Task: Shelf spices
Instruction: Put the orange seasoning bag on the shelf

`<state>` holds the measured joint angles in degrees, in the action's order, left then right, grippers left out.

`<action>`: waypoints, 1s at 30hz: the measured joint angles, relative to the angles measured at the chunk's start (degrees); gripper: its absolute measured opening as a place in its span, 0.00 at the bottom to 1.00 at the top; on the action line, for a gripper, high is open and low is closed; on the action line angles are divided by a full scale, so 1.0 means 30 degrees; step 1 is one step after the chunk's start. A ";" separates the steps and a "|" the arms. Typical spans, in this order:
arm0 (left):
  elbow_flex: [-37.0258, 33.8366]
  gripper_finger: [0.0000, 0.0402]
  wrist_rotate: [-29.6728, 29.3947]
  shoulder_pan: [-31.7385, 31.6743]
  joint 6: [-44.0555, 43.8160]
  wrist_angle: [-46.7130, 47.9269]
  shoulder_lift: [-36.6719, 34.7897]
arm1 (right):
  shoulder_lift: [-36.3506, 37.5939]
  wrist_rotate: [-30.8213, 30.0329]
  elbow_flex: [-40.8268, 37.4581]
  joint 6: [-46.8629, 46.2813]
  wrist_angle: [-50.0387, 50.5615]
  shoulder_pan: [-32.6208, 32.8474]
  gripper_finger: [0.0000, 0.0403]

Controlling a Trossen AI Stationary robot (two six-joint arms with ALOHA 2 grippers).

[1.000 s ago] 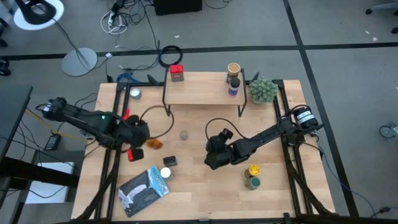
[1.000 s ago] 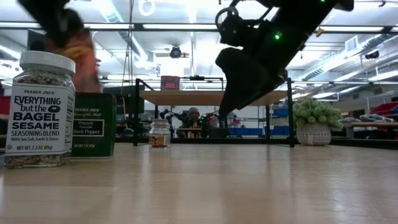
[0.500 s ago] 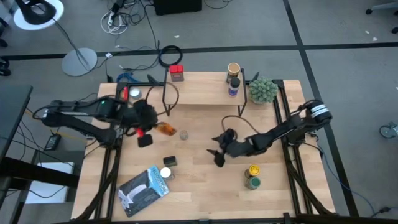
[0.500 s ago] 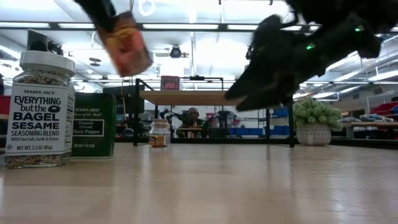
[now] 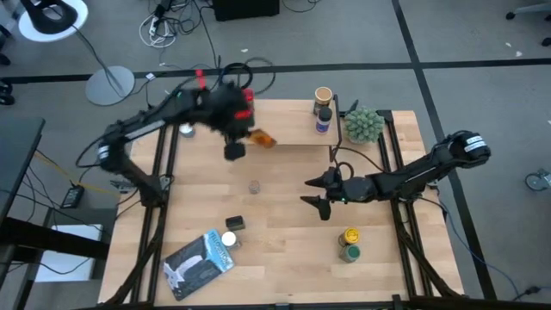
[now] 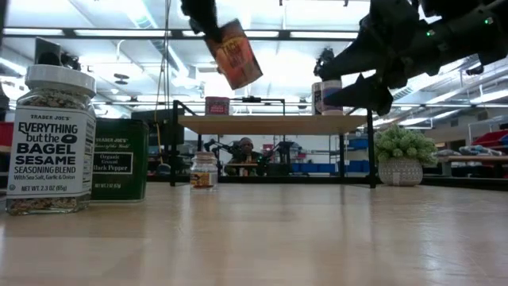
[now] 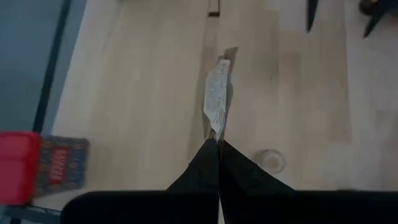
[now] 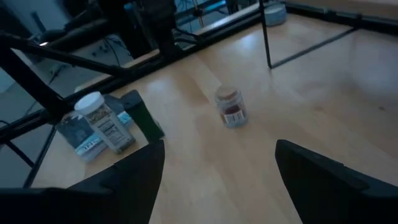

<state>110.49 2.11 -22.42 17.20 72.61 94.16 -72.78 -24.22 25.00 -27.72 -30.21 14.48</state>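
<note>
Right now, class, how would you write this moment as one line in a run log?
left gripper: shut on orange packet, above shelf | right gripper: open, empty, over table middle | small jar: on table

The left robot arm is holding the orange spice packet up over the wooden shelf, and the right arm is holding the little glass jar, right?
Not quite. The right gripper is open and holds nothing; the high view shows the little glass jar standing alone on the table. The left gripper does hold the orange spice packet over the low wooden shelf.
</note>
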 joint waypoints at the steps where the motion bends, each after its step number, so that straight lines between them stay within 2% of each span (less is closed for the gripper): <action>1: 0.1237 0.00 0.0108 -0.0538 0.0312 0.0886 0.0862 | -0.0014 0.0027 0.0006 0.0057 0.0078 0.0014 0.76; 6: 0.6931 0.00 0.0029 -0.2638 0.1633 0.4674 0.5174 | -0.0389 0.0170 0.0006 0.0144 0.0322 0.0028 0.76; 8: 0.8235 0.00 0.0022 -0.3173 0.2059 0.5031 0.6389 | -0.0390 0.0173 0.0006 0.0144 0.0401 0.0028 0.76; 11: 0.7245 0.00 -0.0193 -0.3793 0.2777 0.3786 0.6609 | -0.0327 0.0187 -0.0001 0.0202 0.0631 0.0028 0.76; 17: 0.7207 0.00 -0.0940 -0.4237 0.3034 0.2942 0.7135 | -0.0356 0.0209 0.0014 0.0326 0.0653 -0.0003 0.76; 30: 0.7225 0.00 -0.0897 -0.3359 0.2707 0.3274 0.7056 | -0.0356 0.0202 0.0014 0.0796 0.0692 -0.0016 0.76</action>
<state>132.17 -0.58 -32.50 25.32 82.43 115.33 -73.84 -23.62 25.04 -25.33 -28.13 14.44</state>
